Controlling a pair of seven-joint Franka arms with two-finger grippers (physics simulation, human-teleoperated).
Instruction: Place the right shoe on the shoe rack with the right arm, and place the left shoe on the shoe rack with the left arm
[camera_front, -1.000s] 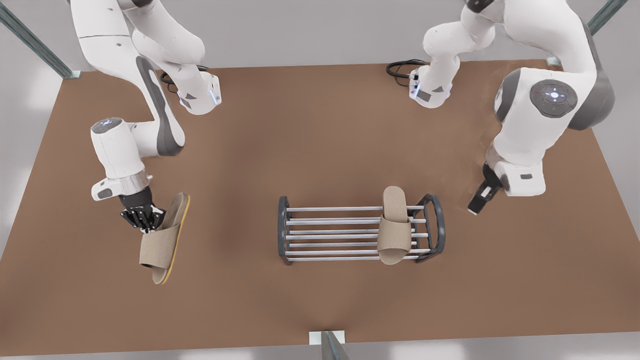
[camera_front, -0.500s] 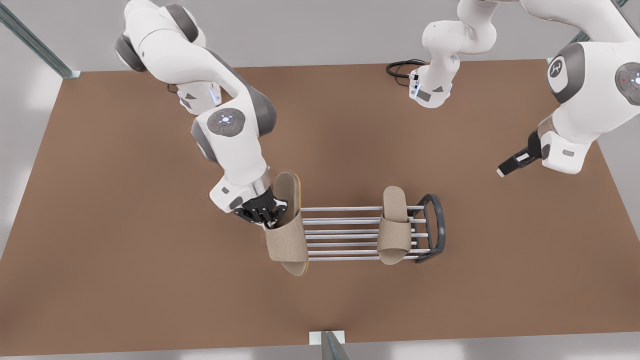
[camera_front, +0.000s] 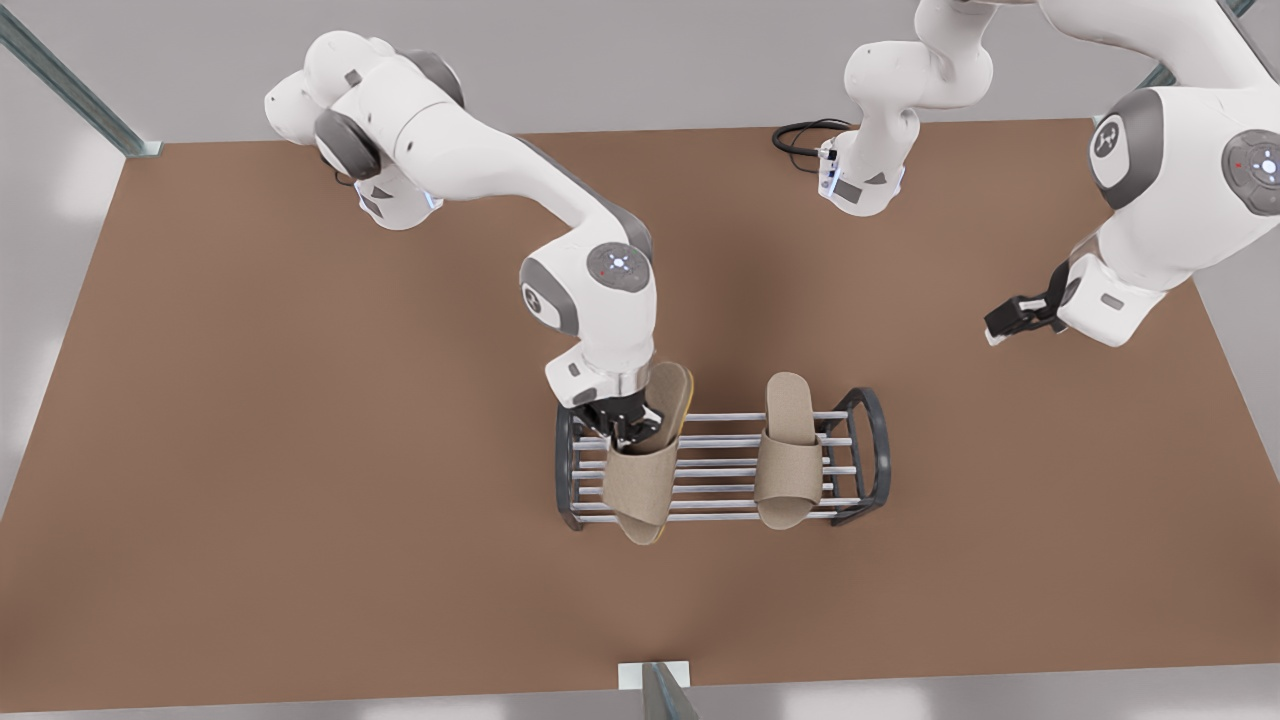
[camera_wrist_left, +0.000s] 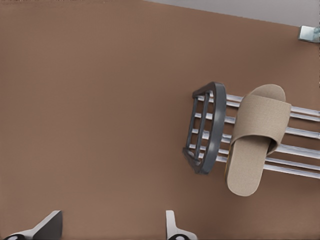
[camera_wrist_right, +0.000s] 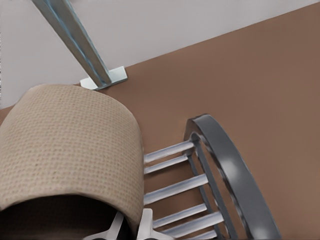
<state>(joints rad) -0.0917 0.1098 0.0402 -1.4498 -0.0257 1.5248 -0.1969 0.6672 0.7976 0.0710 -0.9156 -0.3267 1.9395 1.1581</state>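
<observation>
The right gripper (camera_front: 628, 432) has its jaws pinching the outer edge of a beige fabric slipper with a yellow-edged sole (camera_front: 648, 462), which it holds tilted over the end of the low rack of silver metal bars between dark grey arched end frames (camera_front: 575, 470) on the front view's left. In the right wrist view that slipper's woven strap (camera_wrist_right: 70, 150) looms right by the fingertips (camera_wrist_right: 145, 226), with the rack's arched frame (camera_wrist_right: 235, 170) just beyond.

A second beige fabric slipper (camera_front: 788, 452) lies flat across the bars near the other end frame, toe hanging off the rack's near side.

The left gripper (camera_front: 1010, 322) hangs well apart from the rack, out over the brown counter (camera_front: 250, 450), jaws spread wide (camera_wrist_left: 170, 222) and holding nothing.
</observation>
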